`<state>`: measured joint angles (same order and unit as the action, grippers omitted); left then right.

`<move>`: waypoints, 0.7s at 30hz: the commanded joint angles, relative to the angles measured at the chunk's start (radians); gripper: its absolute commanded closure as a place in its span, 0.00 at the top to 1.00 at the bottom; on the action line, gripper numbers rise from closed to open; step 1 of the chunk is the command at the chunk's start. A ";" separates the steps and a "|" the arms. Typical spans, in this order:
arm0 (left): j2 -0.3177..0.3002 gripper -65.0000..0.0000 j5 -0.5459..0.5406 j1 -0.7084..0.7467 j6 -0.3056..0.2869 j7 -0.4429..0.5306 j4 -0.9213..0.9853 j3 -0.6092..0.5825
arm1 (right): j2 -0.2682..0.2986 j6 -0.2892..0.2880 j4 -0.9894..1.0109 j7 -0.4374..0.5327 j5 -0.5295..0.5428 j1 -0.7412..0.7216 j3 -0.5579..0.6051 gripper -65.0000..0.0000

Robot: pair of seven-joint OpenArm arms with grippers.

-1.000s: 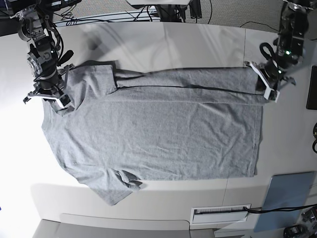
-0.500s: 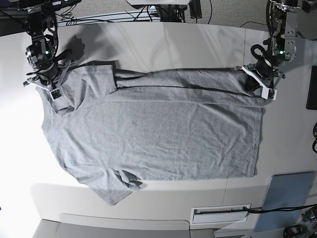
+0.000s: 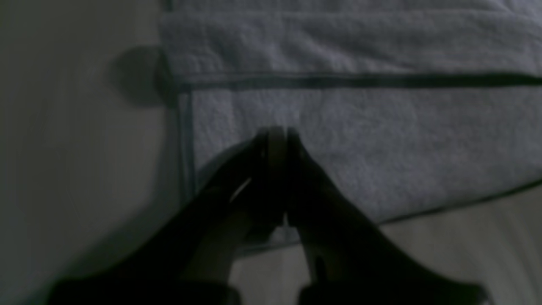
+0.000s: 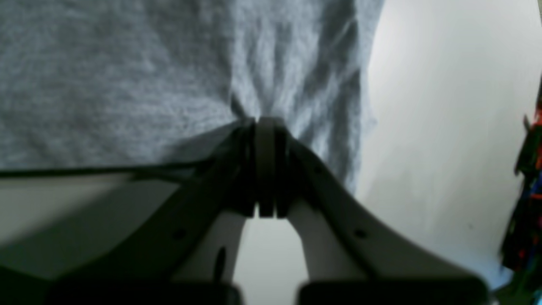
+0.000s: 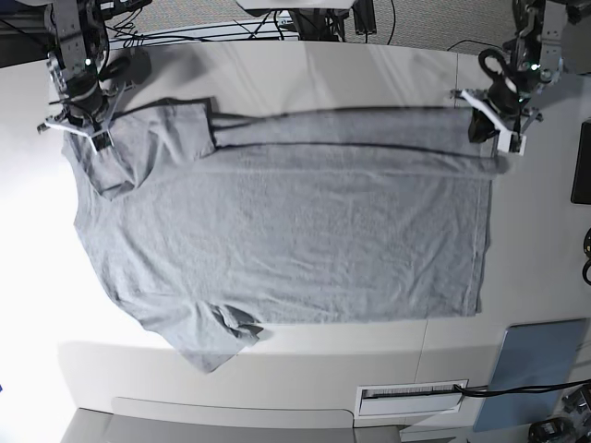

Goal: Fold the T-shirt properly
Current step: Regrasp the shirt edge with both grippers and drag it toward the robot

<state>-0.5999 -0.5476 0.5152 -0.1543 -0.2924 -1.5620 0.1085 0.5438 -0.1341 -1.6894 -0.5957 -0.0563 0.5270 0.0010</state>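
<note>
Spread flat across mid-frame of the tabletop (image 5: 545,268), the T-shirt (image 5: 295,240), plain side up. Clenched on its upper-right hem corner, the left end effector (image 5: 494,125); clenched on the upper-left shoulder, the right end effector (image 5: 83,125). Lifted together along the top edge, probably to drag the shirt across the table and straighten it.

- The T-shirt (image 5: 295,231) was heather grey, plain, with no print on the side that showed.
- In the left wrist view the same cloth (image 3: 360,140) looked dark bluish grey, with darker lines along its folds.
- The table (image 5: 517,268) was off-white.
- The left gripper (image 5: 496,118) was white with black parts.
- The right gripper (image 5: 78,118) was also white and black.
- A grey-blue panel (image 5: 536,362) lay at the table's corner.
- The cables (image 5: 231,32) were black.
</note>
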 commanded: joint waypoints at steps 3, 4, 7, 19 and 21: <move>-0.035 0.00 0.050 0.091 0.034 -0.171 0.008 -0.007 | 0.005 0.002 -0.028 -0.077 -0.008 0.087 0.003 0.00; -0.043 0.00 0.050 0.106 0.037 -0.170 0.005 -0.007 | 0.005 0.015 -0.045 -0.076 -0.024 0.110 0.003 0.00; -0.054 0.00 0.056 0.142 0.042 -0.168 -0.003 -0.007 | 0.005 0.044 -0.100 -0.077 -0.050 0.177 0.003 0.00; -0.055 0.00 0.187 0.275 0.035 -0.161 -0.075 -0.007 | 0.004 0.131 -0.208 -0.083 -0.162 0.341 0.003 0.00; -0.055 0.00 0.198 0.275 0.046 -0.165 -0.085 -0.007 | 0.005 0.131 -0.215 -0.085 -0.163 0.340 0.003 0.00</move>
<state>-0.6540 -0.3912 0.7502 -0.1043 -0.2413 -1.6745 0.1192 0.5373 -0.0113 -1.8896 -0.6743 -0.2119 0.8562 0.0086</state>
